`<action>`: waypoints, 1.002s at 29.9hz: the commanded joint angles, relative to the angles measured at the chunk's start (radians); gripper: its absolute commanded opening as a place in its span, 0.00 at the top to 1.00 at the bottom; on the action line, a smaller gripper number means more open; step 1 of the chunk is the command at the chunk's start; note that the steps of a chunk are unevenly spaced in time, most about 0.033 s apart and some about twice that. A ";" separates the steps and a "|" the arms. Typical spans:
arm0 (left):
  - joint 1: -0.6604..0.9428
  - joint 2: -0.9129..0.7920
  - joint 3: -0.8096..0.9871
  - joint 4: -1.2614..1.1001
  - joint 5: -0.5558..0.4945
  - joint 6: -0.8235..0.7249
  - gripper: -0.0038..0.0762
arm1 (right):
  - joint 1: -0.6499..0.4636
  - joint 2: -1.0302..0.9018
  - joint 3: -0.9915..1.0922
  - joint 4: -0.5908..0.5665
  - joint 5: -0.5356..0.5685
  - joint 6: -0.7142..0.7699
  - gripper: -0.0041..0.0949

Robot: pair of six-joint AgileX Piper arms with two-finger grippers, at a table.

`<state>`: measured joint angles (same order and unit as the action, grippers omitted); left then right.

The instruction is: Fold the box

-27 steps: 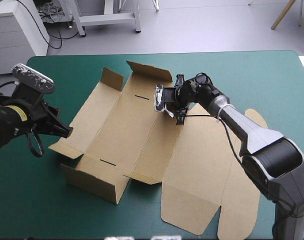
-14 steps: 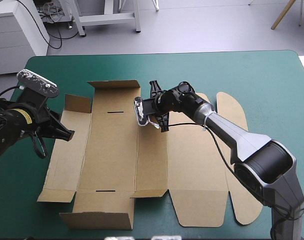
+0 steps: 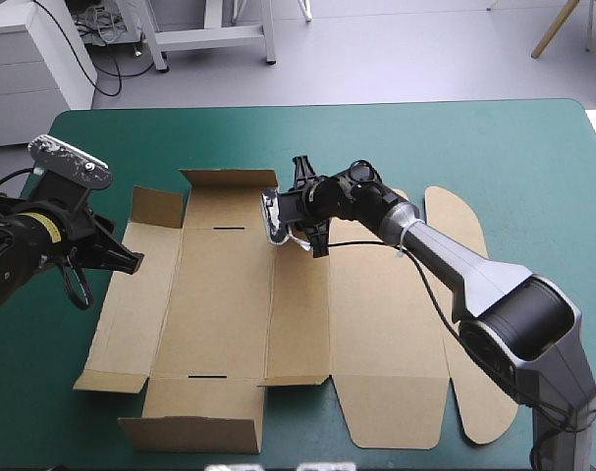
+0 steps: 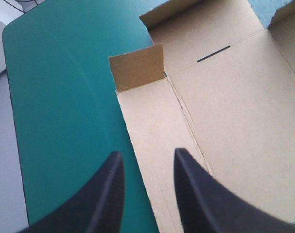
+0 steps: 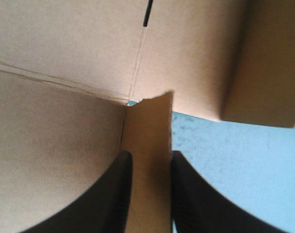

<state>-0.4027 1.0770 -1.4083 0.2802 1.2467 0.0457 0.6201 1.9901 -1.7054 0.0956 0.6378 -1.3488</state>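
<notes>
Letting go of a far flap of the box [image 3: 224,294], right jaws open; left jaws gape over its left panel.

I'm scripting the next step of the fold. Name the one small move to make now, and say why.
Probably lower the left gripper and close it on the outer edge of the left side panel of the box. Its fingers stand open above that edge, the panel lies flat, and the right gripper is opening at a small flap at the far edge, letting it go.
</notes>
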 commanded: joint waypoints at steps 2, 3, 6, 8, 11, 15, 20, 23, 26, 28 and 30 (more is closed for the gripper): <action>-0.003 -0.015 -0.020 0.025 0.049 -0.017 0.65 | -0.002 -0.073 -0.039 -0.010 -0.052 0.071 0.41; -0.003 -0.015 -0.020 0.035 0.049 -0.017 0.65 | -0.002 -0.080 -0.041 -0.010 -0.052 0.102 0.40; -0.003 -0.015 -0.020 0.054 0.049 -0.019 0.65 | -0.002 -0.113 -0.042 -0.013 -0.064 0.247 0.40; -0.003 -0.015 -0.020 0.077 0.049 -0.019 0.65 | -0.002 -0.145 -0.042 -0.031 -0.062 0.386 0.43; -0.003 -0.015 -0.020 0.098 0.049 -0.014 0.65 | -0.002 -0.196 -0.042 -0.086 -0.039 0.631 0.52; -0.003 -0.015 -0.020 0.110 0.049 -0.012 0.66 | -0.002 -0.271 -0.042 -0.198 0.027 0.839 0.71; -0.003 -0.015 -0.020 0.110 0.032 -0.012 0.69 | -0.002 -0.347 -0.042 -0.282 0.166 1.006 0.95; -0.003 -0.015 -0.020 0.110 0.037 -0.012 0.71 | -0.002 -0.386 -0.042 -0.318 0.262 1.050 0.98; -0.003 -0.015 -0.020 0.108 0.041 -0.012 0.71 | -0.002 -0.415 -0.042 -0.371 0.363 1.109 0.98; -0.003 -0.015 -0.020 0.108 0.046 -0.012 0.72 | -0.002 -0.434 -0.040 -0.426 0.423 1.175 0.98; -0.003 -0.015 -0.020 0.104 0.046 -0.012 0.72 | -0.013 -0.457 -0.040 -0.495 0.495 1.280 0.98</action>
<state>-0.4027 1.0770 -1.4083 0.3622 1.2467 0.0388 0.6201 1.6085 -1.7133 -0.2887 1.0781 -0.1816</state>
